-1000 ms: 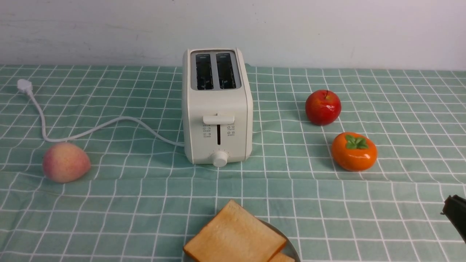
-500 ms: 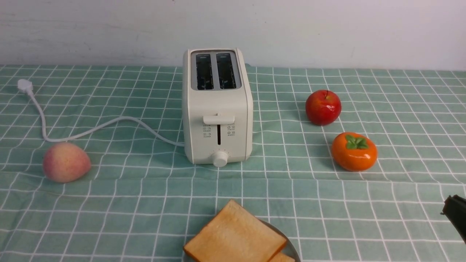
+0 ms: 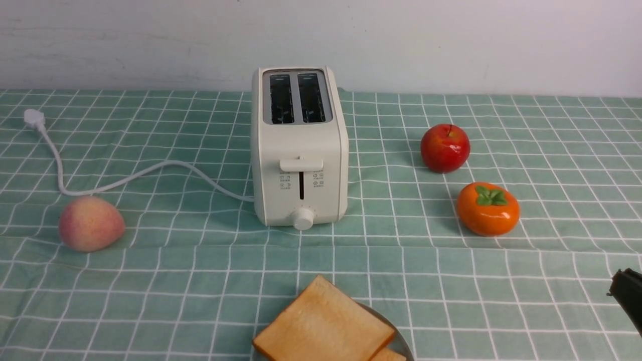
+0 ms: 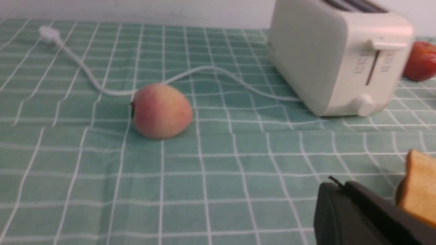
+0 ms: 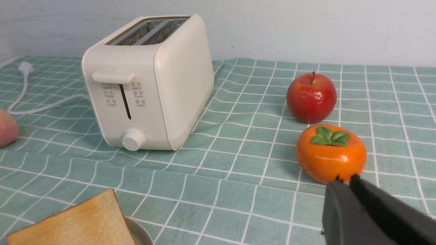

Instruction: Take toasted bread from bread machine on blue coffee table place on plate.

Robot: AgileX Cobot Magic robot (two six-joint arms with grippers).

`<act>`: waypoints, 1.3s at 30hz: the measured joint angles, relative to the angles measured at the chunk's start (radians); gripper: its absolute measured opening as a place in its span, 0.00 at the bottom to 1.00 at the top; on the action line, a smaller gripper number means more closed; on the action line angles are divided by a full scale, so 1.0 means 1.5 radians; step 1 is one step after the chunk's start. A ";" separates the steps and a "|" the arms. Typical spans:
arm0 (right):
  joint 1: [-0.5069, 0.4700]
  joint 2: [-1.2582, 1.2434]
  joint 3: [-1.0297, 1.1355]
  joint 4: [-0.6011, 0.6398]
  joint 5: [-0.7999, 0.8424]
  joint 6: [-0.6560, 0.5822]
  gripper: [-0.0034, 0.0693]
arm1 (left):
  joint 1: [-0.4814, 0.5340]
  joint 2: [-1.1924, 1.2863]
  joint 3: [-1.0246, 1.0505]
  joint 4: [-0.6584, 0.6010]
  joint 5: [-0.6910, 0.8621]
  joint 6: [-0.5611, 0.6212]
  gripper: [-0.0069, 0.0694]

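Two slices of toasted bread point(image 3: 323, 326) lie stacked on the plate point(image 3: 401, 342) at the near middle edge of the blue coffee table point(image 3: 200, 281). Only a corner of the lower slice point(image 3: 387, 355) shows. The bread machine point(image 3: 299, 150) stands behind them at mid-table, both its slots dark and empty. My right gripper point(image 3: 619, 282) pokes in at the near right edge, shut and holding nothing; in its wrist view the right gripper point(image 5: 344, 180) points toward the persimmon. My left gripper point(image 4: 340, 185) is out of the front view; its wrist view shows it shut, beside the toasted bread point(image 4: 419, 187).
A peach point(image 3: 91, 223) lies left of the bread machine, by the white cord point(image 3: 125, 178) that ends in a plug point(image 3: 34, 119). On the right are a red apple point(image 3: 445, 148) and an orange persimmon point(image 3: 487, 208). A white wall bounds the far edge.
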 joint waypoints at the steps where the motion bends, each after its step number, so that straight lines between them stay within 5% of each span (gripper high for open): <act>1: 0.000 0.000 0.000 0.000 0.000 0.000 0.09 | 0.009 -0.001 0.020 0.011 -0.001 -0.018 0.09; 8: 0.000 0.000 0.001 0.000 0.002 0.001 0.10 | 0.029 -0.001 0.121 0.028 -0.020 -0.041 0.10; 39: 0.000 0.000 0.001 0.000 0.003 0.002 0.15 | 0.029 -0.001 0.126 0.017 -0.045 -0.001 0.13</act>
